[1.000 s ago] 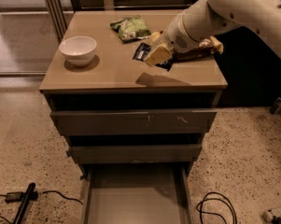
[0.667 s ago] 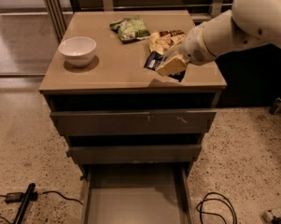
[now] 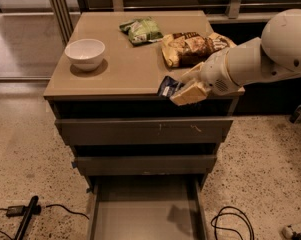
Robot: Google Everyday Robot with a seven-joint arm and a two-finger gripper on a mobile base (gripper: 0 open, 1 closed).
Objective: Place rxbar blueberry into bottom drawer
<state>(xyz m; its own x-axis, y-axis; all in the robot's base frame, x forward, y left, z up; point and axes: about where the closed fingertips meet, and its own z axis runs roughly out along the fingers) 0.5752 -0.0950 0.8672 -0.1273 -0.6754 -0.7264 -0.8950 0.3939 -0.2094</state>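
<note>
My gripper (image 3: 182, 90) hangs at the front right edge of the cabinet top, at the end of the white arm coming in from the right. It is shut on the rxbar blueberry (image 3: 168, 86), a small dark navy wrapper that sticks out to the left of the fingers, above the front edge. The bottom drawer (image 3: 145, 219) is pulled out below, its flat grey floor bare. The two drawers above it stand slightly out.
On the cabinet top (image 3: 125, 69) are a white bowl (image 3: 85, 53) at the left, a green bag (image 3: 139, 30) at the back and a yellow-brown chip bag (image 3: 191, 47) behind my gripper. Cables (image 3: 231, 223) and a black object (image 3: 26, 217) lie on the speckled floor.
My gripper has carried the rxbar from the middle of the cabinet top forward and to the right, to the front edge. The chip bag behind it is now uncovered.
</note>
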